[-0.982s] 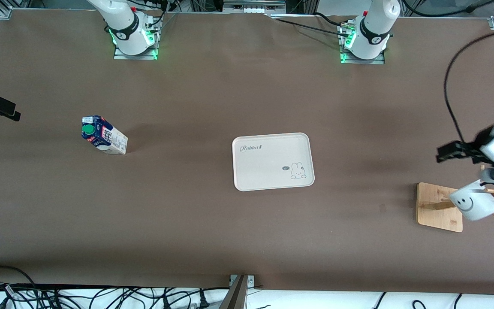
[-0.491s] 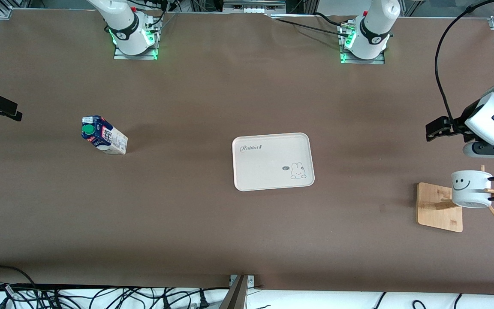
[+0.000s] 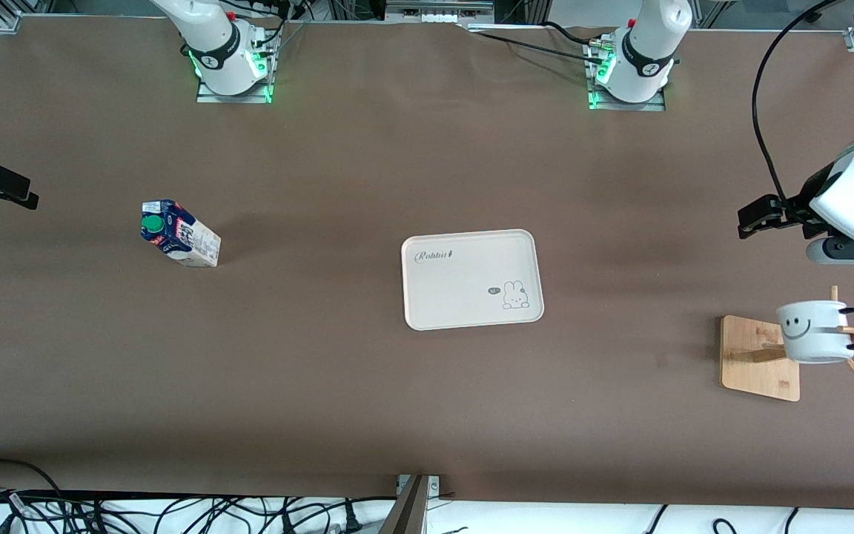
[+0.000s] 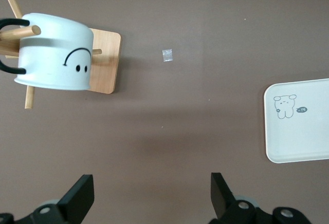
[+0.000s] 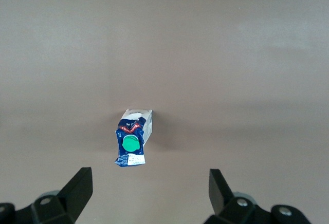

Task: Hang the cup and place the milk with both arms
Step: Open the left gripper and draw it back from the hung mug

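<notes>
Cup (image 3: 812, 331): white mug, black smiley, hanging by its black loop handle on a wooden rack peg, left arm's end of the desk. Milk (image 3: 179, 234): upright gable-top carton, blue top, green cap, right arm's end.

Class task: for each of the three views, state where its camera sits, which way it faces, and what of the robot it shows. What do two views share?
Front: high, facing both bases, sees whole table.
Left wrist: looks down past open left pincer at cup on rack.
Right wrist: down past open right pincer at milk.
Shared: front and left wrist show tray.
</notes>
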